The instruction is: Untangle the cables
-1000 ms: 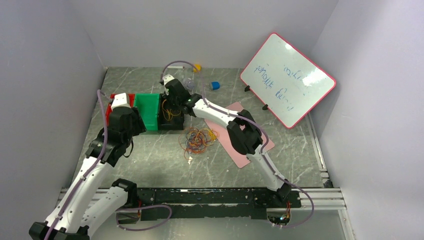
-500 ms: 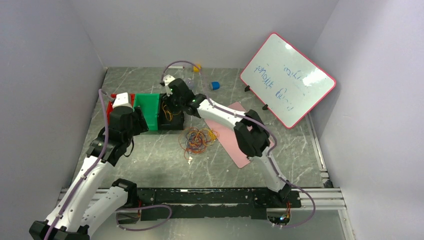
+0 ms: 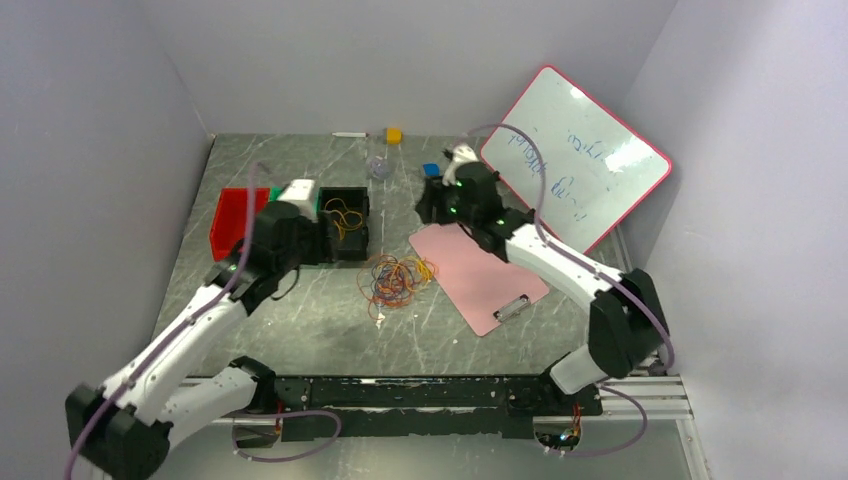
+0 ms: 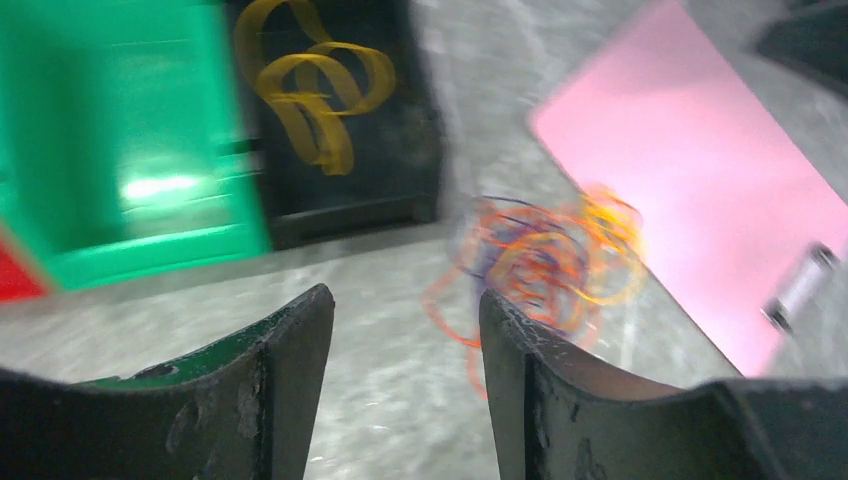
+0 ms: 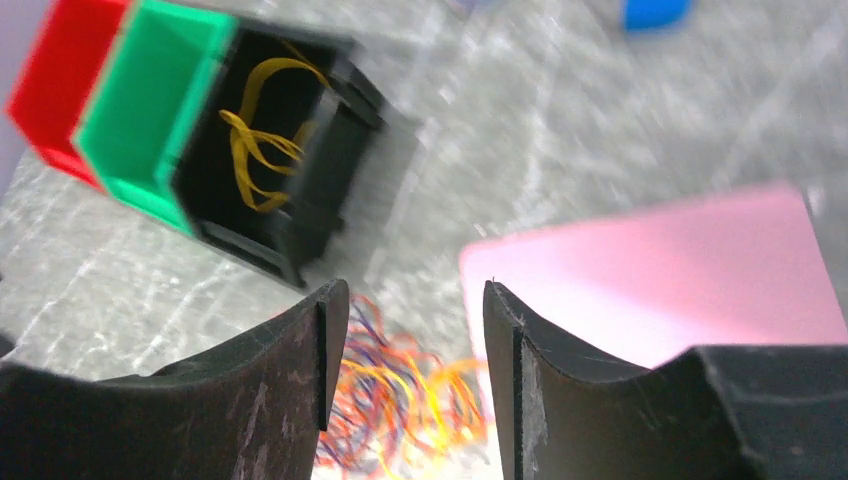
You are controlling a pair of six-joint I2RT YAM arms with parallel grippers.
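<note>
Cables are mostly one loose heap of orange-red, yellow and dark loops lying around the middle of the table, just beside the left edge of the pink clipboard, maybe touching it, hard to say from above. Nothing has hold of them. Left gripper hangs by the near side of the bins, left of the heap, jaws clearly parted with nothing between them. Right gripper is up over the clipboard's far end, same deal: jaws apart, nothing held. Further back on the left sit three bins in a row: red bin nearest the table's left edge, green bin in the middle, black bin on the right. One yellow cable is curled up inside the black bin, apart from the heap. By the far edge there's a small blue thing and a yellow block, and a whiteboard leans in the far right corner.
</note>
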